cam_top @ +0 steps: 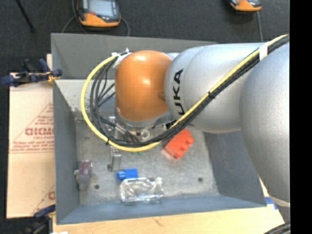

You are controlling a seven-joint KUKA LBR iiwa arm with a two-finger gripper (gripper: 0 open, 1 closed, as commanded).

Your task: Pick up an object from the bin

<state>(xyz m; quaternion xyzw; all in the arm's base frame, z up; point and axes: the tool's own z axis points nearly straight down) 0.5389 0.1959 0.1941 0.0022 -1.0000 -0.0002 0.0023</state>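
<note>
1. Camera view: the end effector is seen low over the left part of the grey bin, largely hidden beneath the orange wrist cover. How far it is opened cannot be told, and nothing is seen held.
2. A descent made off-centre could nudge the small blue block aside, or the crumpled clear plastic bag just beside it could be snagged.
3. The blue block lies slightly nearer than the end effector. An orange-red brick is to the right.
</note>
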